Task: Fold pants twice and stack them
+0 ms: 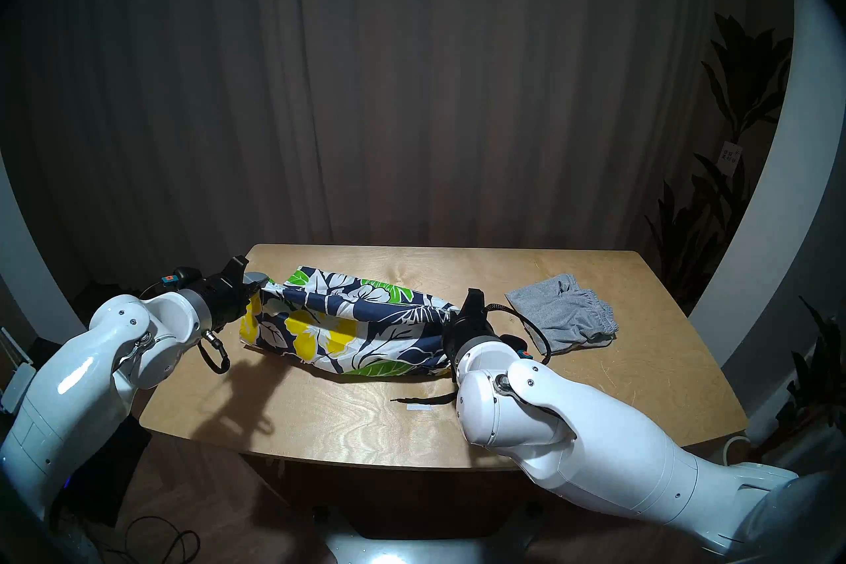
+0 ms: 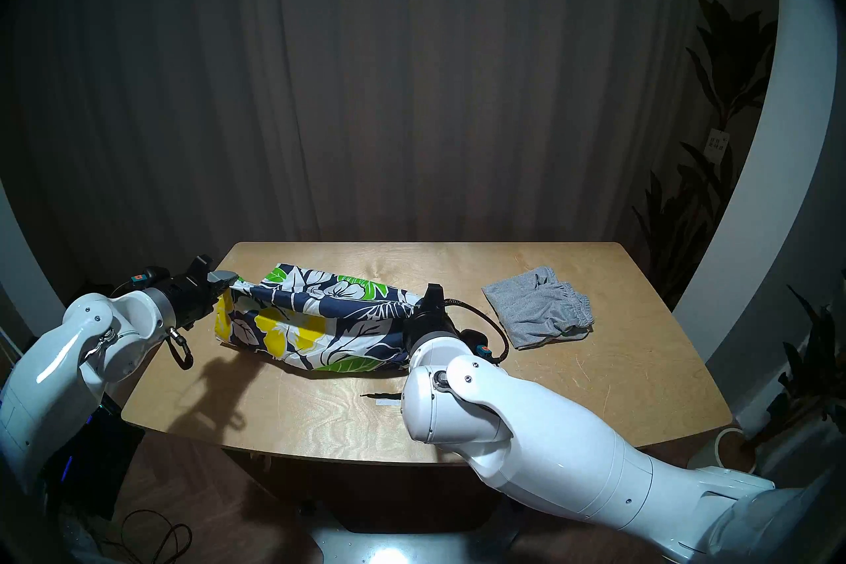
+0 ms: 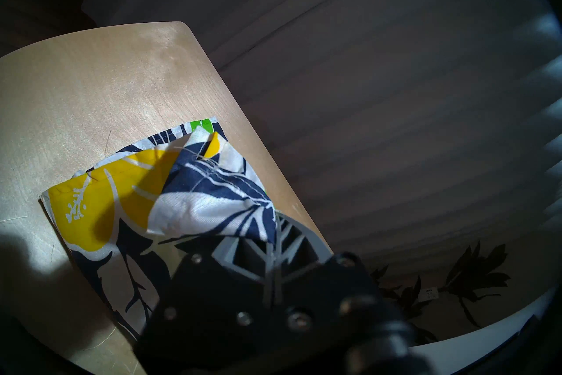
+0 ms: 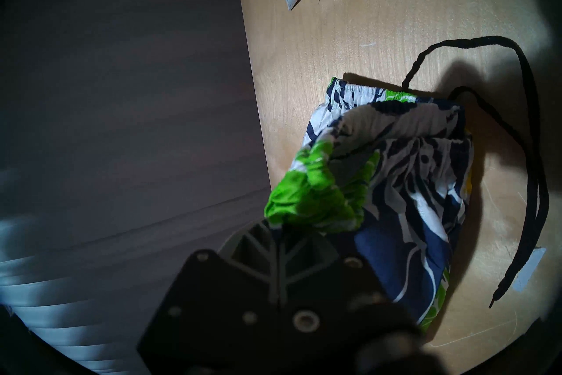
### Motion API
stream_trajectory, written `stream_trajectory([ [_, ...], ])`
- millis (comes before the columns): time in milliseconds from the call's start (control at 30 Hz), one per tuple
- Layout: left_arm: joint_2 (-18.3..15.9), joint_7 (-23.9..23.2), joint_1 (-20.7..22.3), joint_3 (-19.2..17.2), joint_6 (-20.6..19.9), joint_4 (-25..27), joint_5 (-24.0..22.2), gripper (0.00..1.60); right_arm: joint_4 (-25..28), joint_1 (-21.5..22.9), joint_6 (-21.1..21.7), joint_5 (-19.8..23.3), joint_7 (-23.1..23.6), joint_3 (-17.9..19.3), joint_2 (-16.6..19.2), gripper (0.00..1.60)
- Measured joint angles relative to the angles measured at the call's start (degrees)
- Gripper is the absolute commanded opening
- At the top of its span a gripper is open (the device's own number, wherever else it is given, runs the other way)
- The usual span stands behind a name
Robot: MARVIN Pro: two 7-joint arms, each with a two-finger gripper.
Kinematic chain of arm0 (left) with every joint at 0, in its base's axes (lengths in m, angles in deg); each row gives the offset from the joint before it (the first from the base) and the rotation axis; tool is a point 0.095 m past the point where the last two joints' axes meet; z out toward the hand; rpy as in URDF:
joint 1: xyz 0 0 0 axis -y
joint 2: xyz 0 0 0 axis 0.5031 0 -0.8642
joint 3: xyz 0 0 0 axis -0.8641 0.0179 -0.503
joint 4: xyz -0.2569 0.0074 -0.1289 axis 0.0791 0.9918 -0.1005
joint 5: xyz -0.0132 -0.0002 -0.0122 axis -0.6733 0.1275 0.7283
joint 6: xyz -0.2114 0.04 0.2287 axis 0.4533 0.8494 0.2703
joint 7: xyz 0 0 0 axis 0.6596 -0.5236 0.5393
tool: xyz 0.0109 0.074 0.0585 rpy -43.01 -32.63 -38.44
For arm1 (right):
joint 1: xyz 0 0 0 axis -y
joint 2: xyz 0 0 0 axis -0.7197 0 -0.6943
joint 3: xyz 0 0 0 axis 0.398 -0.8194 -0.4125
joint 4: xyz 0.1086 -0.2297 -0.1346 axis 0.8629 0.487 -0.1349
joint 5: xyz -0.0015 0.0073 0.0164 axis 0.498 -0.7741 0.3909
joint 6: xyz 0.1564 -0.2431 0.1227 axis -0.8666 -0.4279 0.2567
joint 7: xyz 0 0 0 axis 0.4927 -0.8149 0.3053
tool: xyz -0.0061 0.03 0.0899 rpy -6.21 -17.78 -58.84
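Note:
The navy floral shorts (image 1: 348, 320) hang stretched between both grippers above the wooden table (image 1: 320, 416), their lower layer resting on it. My left gripper (image 1: 262, 284) is shut on the hem corner at the left end; the left wrist view shows the fabric (image 3: 213, 198) pinched in the gripper (image 3: 273, 233). My right gripper (image 1: 451, 313) is shut on the gathered green waistband (image 4: 316, 194) at the right end. The dark drawstring (image 4: 523, 152) trails over the table. The grey shorts (image 1: 563, 320) lie folded at the back right, apart from both grippers.
A small white tape strip (image 1: 419, 410) lies near the drawstring's end (image 1: 412, 400). Dark curtains hang behind the table. Potted plants (image 1: 732, 128) stand at the right. The table's left edge runs just under my left wrist.

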Motion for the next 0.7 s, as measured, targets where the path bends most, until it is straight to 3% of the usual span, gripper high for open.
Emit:
stream_trajectory([
  [700,3.87,-0.06,9.78,6.78,-1.94,-5.38,1.11,0.0,-2.83,1.58,-0.01,-0.06,0.01,1.48,-1.32,0.0],
])
